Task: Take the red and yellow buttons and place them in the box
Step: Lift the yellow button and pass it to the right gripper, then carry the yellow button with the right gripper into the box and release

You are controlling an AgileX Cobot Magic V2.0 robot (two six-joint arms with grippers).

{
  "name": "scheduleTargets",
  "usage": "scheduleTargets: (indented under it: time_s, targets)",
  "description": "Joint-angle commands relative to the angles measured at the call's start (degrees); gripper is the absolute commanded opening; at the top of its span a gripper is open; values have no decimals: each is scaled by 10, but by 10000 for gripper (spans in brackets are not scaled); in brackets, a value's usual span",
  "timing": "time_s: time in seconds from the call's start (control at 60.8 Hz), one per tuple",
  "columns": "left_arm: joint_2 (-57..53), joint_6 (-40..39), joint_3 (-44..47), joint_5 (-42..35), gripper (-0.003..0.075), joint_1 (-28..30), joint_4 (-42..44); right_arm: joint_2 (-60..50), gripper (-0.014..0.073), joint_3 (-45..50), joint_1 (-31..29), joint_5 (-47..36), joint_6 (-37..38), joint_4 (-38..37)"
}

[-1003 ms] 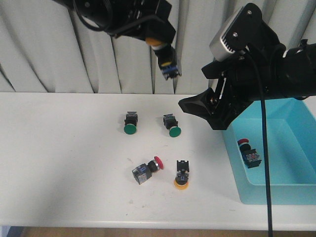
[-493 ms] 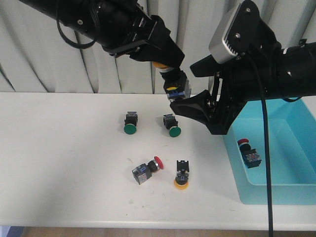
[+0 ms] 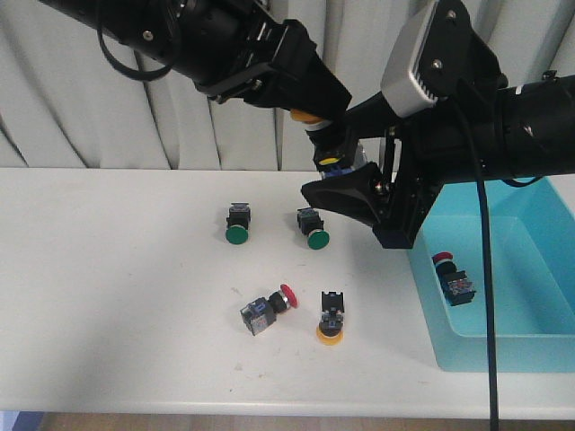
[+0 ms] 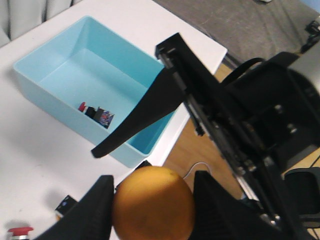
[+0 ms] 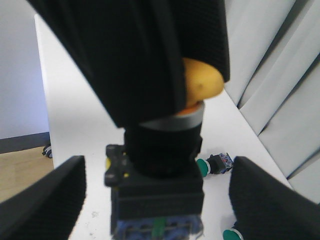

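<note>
My left gripper [image 3: 310, 115] is shut on the orange-yellow cap of a yellow button [image 3: 334, 154] and holds it in the air above the table's back middle. The cap [image 4: 152, 207] fills the gap between the left fingers. My right gripper [image 3: 350, 157] is open, and the button's black body [image 5: 155, 200] hangs between its fingers without touching them. A red button [image 3: 269, 311] lies on its side on the table, and another yellow button [image 3: 331, 321] stands cap down beside it. The turquoise box [image 3: 503, 352] at the right holds one red button [image 3: 446, 269].
Two green-capped switches [image 3: 237, 224] [image 3: 313, 229] lie at the table's middle back, below the grippers. Grey curtains hang behind the table. The box sits at the table's right front edge, and the left wrist view shows bare floor beyond it [image 4: 200, 145].
My left gripper has carried the yellow button to the right, into the gap of the right gripper. The right gripper has shifted left to meet it, still open.
</note>
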Motion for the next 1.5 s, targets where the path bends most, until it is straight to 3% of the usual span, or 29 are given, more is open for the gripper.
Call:
scheduleTargets:
  time_s: [0.0,0.23,0.247,0.395,0.576,0.658,0.79,0.905,1.003,1.151,1.349,1.431,1.48]
  targets:
    - [-28,2,-12,-27,-7,-2,-45,-18,447,-15,-1,-20,-9,43]
    - [-28,3,-12,-31,-5,-2,-48,-18,-16,-15,-1,-21,-13,61]
    - [-28,46,-12,-34,53,-2,-48,-18,-7,-15,-1,-28,-7,58]
    - [-28,109,-12,-32,181,-2,-48,-18,-6,-15,-1,-43,4,49]
    - [-29,123,-12,-31,396,-2,-48,-18,-4,-15,-1,-72,37,18]
    - [-29,125,-12,-31,465,-2,-46,-18,-3,-15,-3,-96,66,-2]
    - [-30,125,-12,-33,504,-2,-35,-18,-2,-15,-3,-153,137,-60]
    - [-32,124,-13,-58,498,-2,7,-18,0,-15,-3,-210,221,-136]
    - [-37,93,-13,-95,470,-2,112,-18,1,-17,-20,-258,320,-207]
    - [-51,-27,-13,-126,381,-2,329,-5,4,-19,-96,-291,472,-284]
    - [-63,-124,-13,-105,138,-2,578,48,7,-19,-208,-237,551,-345]
    - [-65,-137,-12,-84,13,-2,618,82,10,-19,-241,-216,566,-362]
    - [-65,-141,-12,-79,-8,-2,624,103,10,-19,-255,-207,578,-368]
